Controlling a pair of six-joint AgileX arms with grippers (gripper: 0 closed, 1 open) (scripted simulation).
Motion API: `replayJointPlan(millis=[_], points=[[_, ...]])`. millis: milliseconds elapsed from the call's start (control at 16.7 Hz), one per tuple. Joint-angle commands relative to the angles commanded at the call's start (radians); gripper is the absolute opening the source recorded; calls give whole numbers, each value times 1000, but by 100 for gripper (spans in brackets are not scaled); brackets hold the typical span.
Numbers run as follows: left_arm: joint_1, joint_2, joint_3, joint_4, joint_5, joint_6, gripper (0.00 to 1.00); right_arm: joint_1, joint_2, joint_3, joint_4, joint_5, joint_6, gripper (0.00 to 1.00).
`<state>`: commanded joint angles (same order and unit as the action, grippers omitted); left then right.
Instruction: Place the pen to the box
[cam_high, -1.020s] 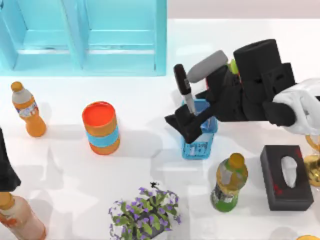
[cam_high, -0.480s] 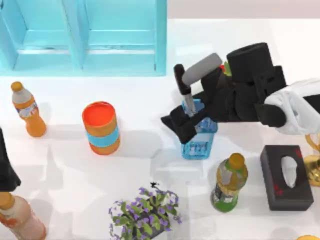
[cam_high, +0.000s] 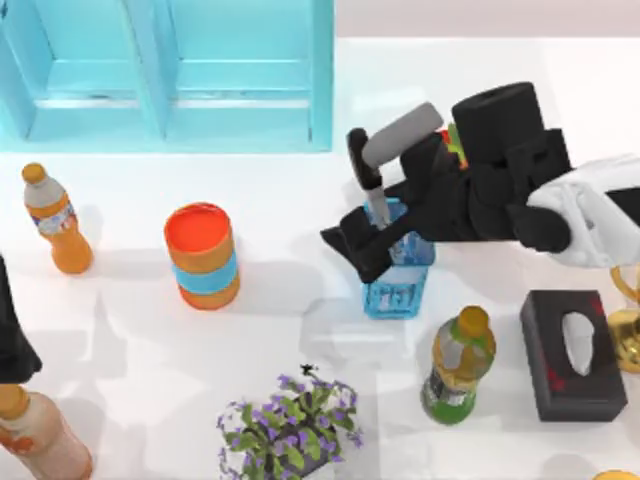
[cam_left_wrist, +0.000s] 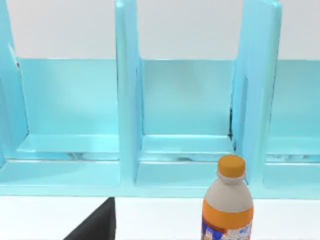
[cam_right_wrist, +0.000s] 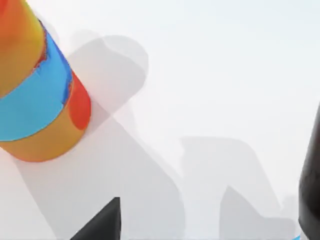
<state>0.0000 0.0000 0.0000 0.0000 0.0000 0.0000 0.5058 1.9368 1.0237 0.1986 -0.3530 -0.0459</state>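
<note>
My right hand (cam_high: 362, 250) is open beside the pen (cam_high: 366, 183), its tip dipping into the blue holder (cam_high: 400, 285). Pen tilted, cap out, already released. Left: draw the right arm away. Left arm parked far left of the holder.

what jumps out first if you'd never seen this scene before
The black right gripper at the table's middle, reaching from the right over a blue mesh holder, with a black-capped pen standing at the holder's rim beside its fingers. Next comes the big turquoise shelf along the back edge on the left, then the orange can with a blue band just left of the holder.
</note>
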Motion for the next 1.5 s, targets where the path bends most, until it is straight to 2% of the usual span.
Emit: replayJointPlan(millis=[180, 240, 780, 1020, 1200, 1500], points=[[0, 0, 0, 0, 0, 0, 100, 0, 0, 0, 0, 0, 0, 2], [0, 0, 0, 0, 0, 0, 100, 0, 0, 0, 0, 0, 0, 0], [0, 0, 0, 0, 0, 0, 100, 2, -7, 8, -2, -2, 2, 0], [0, 0, 0, 0, 0, 0, 100, 21, -53, 24, -49, -41, -23, 0], [0, 0, 0, 0, 0, 0, 100, -29, -127, 85, -173, -92, -83, 0], [0, 0, 0, 0, 0, 0, 100, -213, -258, 192, -496, -193, -212, 0]])
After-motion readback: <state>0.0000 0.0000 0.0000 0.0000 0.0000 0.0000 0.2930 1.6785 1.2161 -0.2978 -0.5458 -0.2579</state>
